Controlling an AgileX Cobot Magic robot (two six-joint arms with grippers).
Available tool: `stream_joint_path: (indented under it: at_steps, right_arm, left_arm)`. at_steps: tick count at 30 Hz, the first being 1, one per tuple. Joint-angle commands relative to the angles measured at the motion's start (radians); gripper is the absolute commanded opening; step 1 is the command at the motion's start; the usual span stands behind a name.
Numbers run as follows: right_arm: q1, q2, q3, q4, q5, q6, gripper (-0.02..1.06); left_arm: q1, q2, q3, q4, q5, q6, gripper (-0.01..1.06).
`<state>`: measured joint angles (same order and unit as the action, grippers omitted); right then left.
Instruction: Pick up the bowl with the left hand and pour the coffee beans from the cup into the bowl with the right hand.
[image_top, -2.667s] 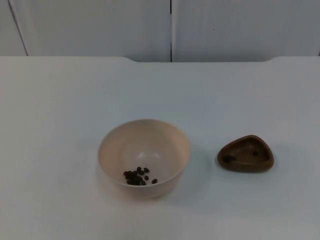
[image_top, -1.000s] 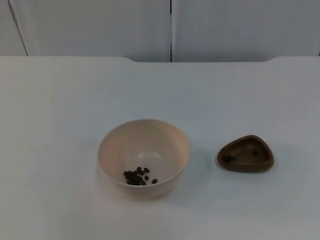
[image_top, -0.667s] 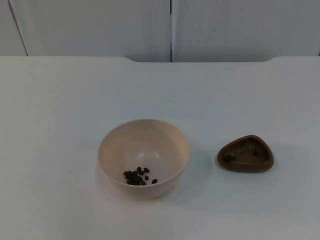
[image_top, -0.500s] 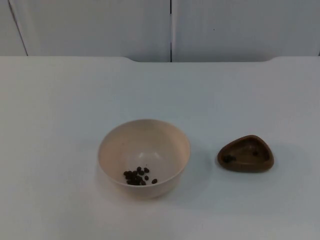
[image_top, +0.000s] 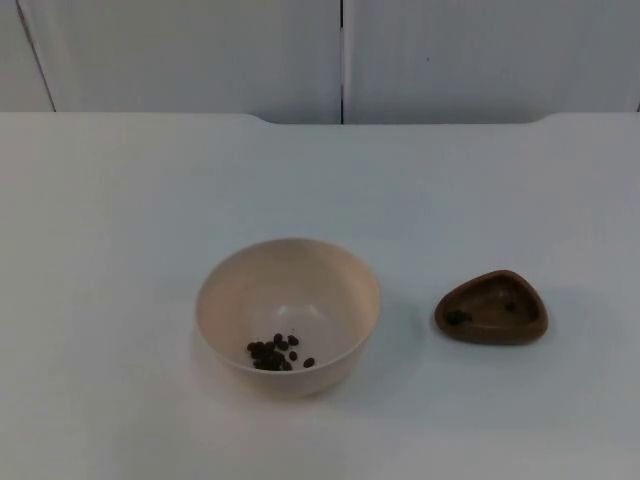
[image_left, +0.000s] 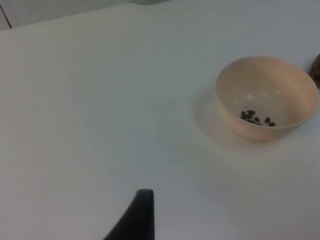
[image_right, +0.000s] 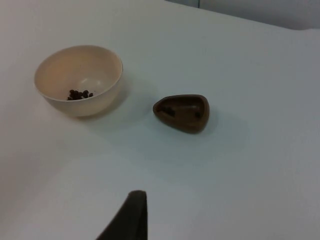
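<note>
On the bench (image_top: 120, 200), cream bowl (image_top: 288, 316) holds coffee beans (image_top: 277, 353); brown cup (image_top: 491, 307) sits apart beside it. Left gripper (image_left: 134, 220) and right gripper (image_right: 127, 217) wait well off, finger state can't be told

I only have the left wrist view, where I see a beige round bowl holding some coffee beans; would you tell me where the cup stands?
Observer: The brown, rounded-triangle wooden cup stands upright on the white table. It is beside the beige round bowl on the right arm's side, and apart from it.
Operator: Thank you. My left gripper waits back from the bowl; is the right gripper on the cup?
Observer: No, the right gripper hangs over bare table, short of the cup and not touching it.
Operator: Is the cup empty?
Observer: A small dark patch lies inside it; I cannot tell if it is beans.
</note>
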<state>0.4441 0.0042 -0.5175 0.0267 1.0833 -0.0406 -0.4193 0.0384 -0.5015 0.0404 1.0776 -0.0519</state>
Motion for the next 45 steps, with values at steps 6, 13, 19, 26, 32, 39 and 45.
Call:
stream_joint_path:
  at_steps: [6,13,19,26,32,39,45]
  right_arm:
    - [0.000,-0.004,0.002,-0.017,-0.002,0.010,1.05]
    - [0.000,-0.004,0.002,-0.019,-0.002,0.010,1.05]
    - [0.000,-0.004,0.002,-0.019,-0.002,0.010,1.05]
    - [0.000,-0.004,0.002,-0.019,-0.002,0.010,1.05]
    - [-0.002,-0.004,0.002,-0.017,-0.005,0.010,1.05]
    - [-0.002,-0.004,0.002,-0.017,-0.005,0.010,1.05]
    - [-0.002,-0.004,0.002,-0.017,-0.005,0.010,1.05]
  left_arm:
    - [0.001,-0.007,0.004,0.002,-0.003,-0.005,1.05]
    - [0.001,-0.007,0.004,0.002,-0.003,-0.005,1.05]
    - [0.001,-0.007,0.004,0.002,-0.003,-0.005,1.05]
    - [0.004,-0.038,0.004,0.005,0.005,-0.005,1.05]
    - [0.058,-0.038,0.001,0.017,0.008,-0.005,1.05]
    - [0.156,-0.038,0.001,0.044,0.009,-0.005,1.05]
    - [0.262,-0.038,0.001,0.046,0.009,-0.005,1.05]
